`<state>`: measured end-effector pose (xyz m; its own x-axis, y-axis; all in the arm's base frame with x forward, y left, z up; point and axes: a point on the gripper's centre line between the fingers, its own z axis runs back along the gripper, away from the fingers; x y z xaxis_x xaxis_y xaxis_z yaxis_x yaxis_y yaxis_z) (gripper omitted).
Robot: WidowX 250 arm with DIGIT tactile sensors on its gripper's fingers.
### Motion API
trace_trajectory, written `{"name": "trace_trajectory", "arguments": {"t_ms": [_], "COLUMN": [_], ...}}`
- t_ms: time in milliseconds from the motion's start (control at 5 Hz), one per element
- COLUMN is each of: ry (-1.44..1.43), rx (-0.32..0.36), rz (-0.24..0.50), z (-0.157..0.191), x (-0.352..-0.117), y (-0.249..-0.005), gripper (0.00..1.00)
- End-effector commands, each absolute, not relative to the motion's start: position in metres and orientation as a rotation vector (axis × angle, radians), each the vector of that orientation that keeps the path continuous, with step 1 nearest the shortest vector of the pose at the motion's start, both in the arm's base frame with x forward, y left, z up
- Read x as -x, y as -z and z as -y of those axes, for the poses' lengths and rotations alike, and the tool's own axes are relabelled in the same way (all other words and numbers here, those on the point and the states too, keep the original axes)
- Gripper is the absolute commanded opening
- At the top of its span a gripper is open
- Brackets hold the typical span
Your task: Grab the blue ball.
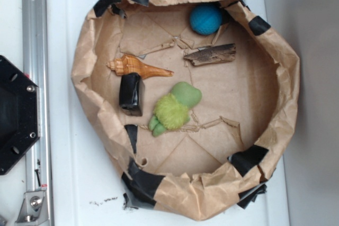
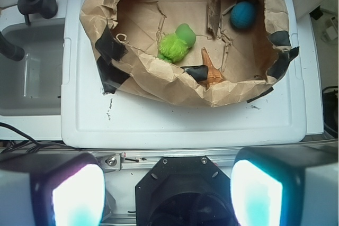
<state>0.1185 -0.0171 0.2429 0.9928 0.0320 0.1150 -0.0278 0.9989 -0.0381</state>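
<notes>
Blue ball (image 1: 206, 19) rests at one o'clock inside the brown paper bowl (image 1: 286, 78), untouched, beside bark strip (image 1: 211, 55); gripper (image 2: 168, 194) jaws spread wide, empty.

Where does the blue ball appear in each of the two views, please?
Exterior: the ball lies at the upper right inside the paper bowl, against its far wall.
Wrist: the ball lies at the upper right of the picture, again against the bowl's wall.
Shared landmark: the bark strip lies just beside the ball in both.
</notes>
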Motion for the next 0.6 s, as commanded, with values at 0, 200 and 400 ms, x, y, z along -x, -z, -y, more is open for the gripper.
{"name": "trace_trajectory", "arguments": {"t_ms": [0,200,400], "ry": [-0.030,0.033,0.227], "rx": [0.036,0.070,-0.022], "rz": [0.116,0.218,0.194], "z": [0.017,-0.005,-0.012], "x": [-0.119,-0.163,-0.203], "y": [-0.243,-0.212,-0.185], "gripper": [1.00,1.00,1.00]}}
